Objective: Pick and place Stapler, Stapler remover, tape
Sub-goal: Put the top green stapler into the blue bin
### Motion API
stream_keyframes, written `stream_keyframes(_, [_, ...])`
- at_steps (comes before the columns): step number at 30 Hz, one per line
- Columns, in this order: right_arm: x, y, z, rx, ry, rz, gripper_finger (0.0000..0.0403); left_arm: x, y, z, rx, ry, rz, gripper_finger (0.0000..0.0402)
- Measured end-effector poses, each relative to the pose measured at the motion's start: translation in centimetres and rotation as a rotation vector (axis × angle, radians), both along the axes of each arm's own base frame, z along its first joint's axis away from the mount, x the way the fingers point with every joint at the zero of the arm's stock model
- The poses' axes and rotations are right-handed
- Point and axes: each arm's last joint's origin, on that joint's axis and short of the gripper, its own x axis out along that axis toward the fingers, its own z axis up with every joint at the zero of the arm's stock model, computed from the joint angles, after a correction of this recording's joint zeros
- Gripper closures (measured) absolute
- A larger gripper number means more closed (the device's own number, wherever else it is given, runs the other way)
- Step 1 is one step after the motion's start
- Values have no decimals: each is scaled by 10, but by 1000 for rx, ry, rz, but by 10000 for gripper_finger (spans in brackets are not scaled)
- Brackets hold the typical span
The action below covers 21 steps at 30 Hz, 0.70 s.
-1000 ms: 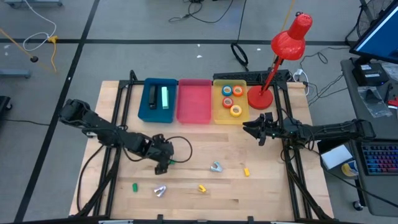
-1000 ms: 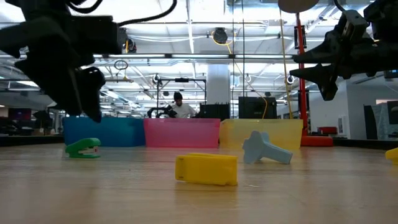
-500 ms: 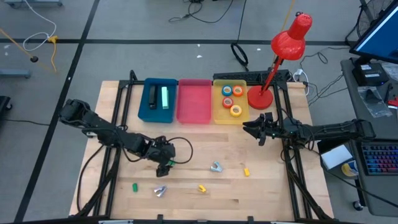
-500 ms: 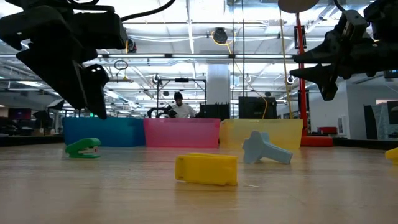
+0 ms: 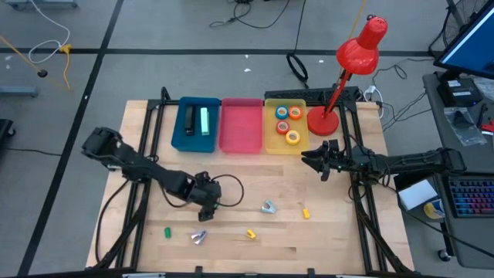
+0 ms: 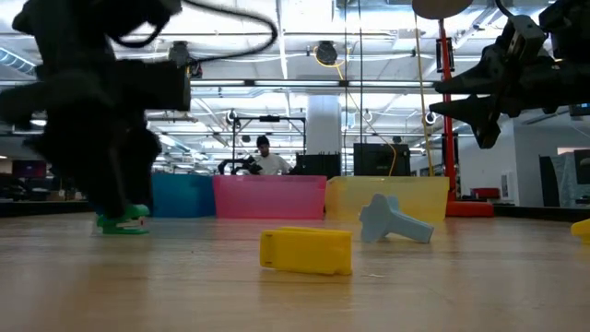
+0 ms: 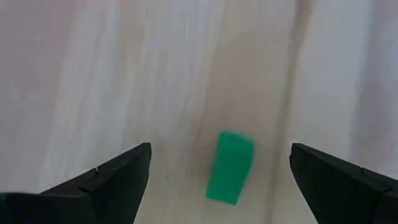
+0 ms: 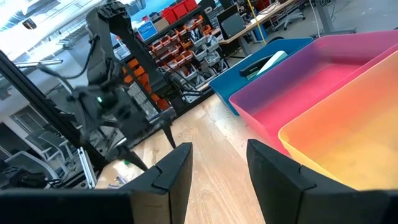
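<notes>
Left wrist view: left tool [image 7: 221, 171] spread wide above green stapler [image 7: 230, 167], untouched.

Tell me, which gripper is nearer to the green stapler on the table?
Left. The left gripper hangs open close above the green stapler; the right gripper waits far off beside the yellow bin.

The left claw [image 5: 207, 207] hangs low, fingers spread wide; the right claw [image 5: 312, 161] waits raised, fingers partly apart.

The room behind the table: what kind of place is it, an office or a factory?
Probably a robotics lab or workshop. The low view shows an open hall with ceiling lights and a person at a bench; the right wrist view shows shelves of parts bins.
</notes>
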Motion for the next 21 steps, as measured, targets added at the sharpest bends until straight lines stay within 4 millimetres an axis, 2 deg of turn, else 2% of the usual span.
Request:
stream_keyframes(3, [0,0,0,1,1,0,259,2,-1,-14,-1,56,28,23])
stream_keyframes(6, [0,0,0,0,1,0,259,3,-2,-18,-12,69,58,23])
stream_keyframes(14, [0,0,0,1,-1,0,259,2,-4,-16,-7,45,65,25])
stream_keyframes(17, [0,0,0,1,-1,0,259,2,-4,-16,-3,46,63,43])
stream_keyframes(21, [0,0,0,19,-4,-1,259,3,-4,-16,-4,41,59,88])
